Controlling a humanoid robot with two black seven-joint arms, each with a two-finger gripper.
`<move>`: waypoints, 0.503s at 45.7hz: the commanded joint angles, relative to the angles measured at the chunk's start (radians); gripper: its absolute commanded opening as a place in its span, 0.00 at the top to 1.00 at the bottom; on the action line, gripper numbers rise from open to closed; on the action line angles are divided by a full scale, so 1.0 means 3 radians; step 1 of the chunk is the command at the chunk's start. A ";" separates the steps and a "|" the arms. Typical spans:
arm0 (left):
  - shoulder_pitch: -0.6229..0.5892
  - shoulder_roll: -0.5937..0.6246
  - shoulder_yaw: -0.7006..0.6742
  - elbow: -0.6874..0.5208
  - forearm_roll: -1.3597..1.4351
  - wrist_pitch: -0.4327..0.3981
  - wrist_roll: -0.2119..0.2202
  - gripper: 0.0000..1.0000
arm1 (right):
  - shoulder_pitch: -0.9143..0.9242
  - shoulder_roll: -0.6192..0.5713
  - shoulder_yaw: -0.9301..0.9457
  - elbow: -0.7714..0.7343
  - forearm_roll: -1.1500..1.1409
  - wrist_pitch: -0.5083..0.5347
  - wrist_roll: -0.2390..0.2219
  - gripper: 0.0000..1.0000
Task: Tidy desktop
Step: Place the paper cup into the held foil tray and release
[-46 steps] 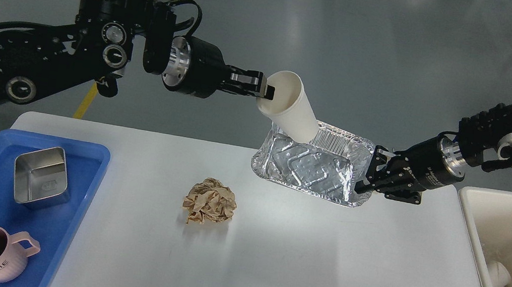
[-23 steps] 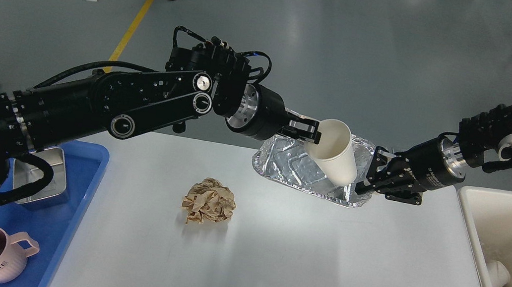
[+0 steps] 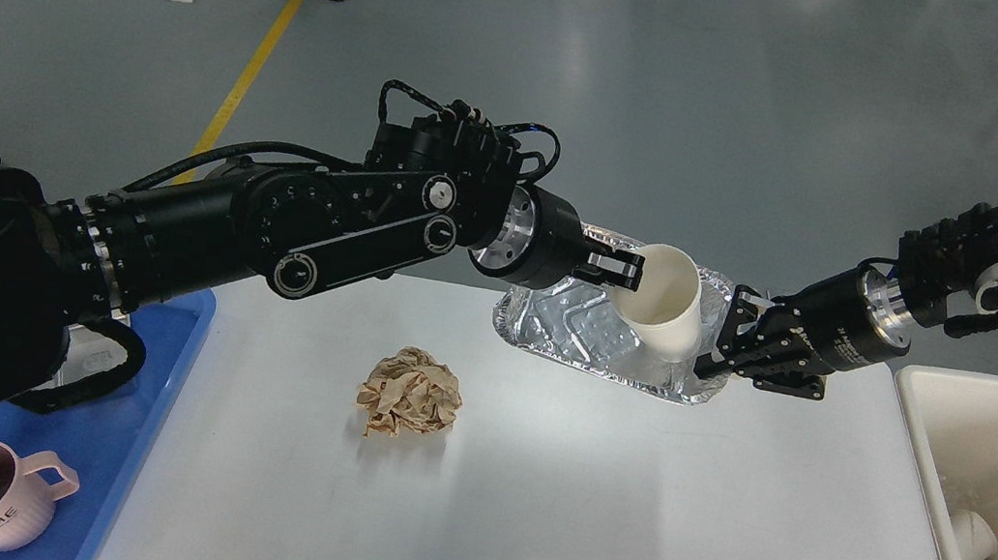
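Above the desktop, left hand grips a paper cup, right hand a foil tray.

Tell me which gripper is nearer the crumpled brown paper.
Left. The left gripper is up and right of the paper, holding the cup; the right gripper is farther right.

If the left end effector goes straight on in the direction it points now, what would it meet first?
The left end effector, shut on the paper cup, points rightward. First in that line is probably the foil tray, held by the right end effector; the cup looks already inside it, though depth is unclear.
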State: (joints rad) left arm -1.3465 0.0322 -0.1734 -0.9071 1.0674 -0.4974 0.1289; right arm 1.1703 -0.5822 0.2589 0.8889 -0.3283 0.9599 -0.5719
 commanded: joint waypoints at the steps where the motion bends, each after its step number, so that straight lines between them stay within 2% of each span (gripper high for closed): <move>1: -0.0011 -0.0010 0.0000 0.0002 0.0001 0.0052 0.0000 0.87 | 0.0000 0.0003 -0.0004 0.0003 0.0000 0.0000 -0.0001 1.00; 11: -0.0062 -0.0015 0.0066 0.0002 0.0001 0.0032 0.0005 0.87 | 0.0000 -0.0007 0.0001 0.0008 0.0000 0.0000 -0.0001 1.00; 14: -0.0062 -0.0020 0.0077 0.0007 0.0001 0.0073 0.0010 0.83 | 0.0000 -0.0007 -0.0004 0.0008 0.0000 0.0000 -0.0001 1.00; 17: -0.0052 -0.0015 0.0072 0.0007 0.0001 0.0129 0.0025 0.75 | 0.0000 -0.0002 0.0001 0.0008 0.0000 0.0000 -0.0001 1.00; 21: -0.0052 -0.0015 0.0067 0.0007 -0.0004 0.0251 0.0030 0.47 | 0.0000 -0.0002 0.0001 0.0008 0.0000 0.0000 -0.0001 1.00; 23: -0.0052 -0.0015 0.0067 0.0007 -0.0015 0.0292 0.0036 0.37 | 0.0000 0.0003 0.0001 0.0008 0.0000 0.0000 -0.0001 1.00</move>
State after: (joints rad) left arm -1.3642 0.0270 -0.1519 -0.9052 1.0676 -0.4479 0.1367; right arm 1.1703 -0.5839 0.2588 0.8912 -0.3283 0.9599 -0.5726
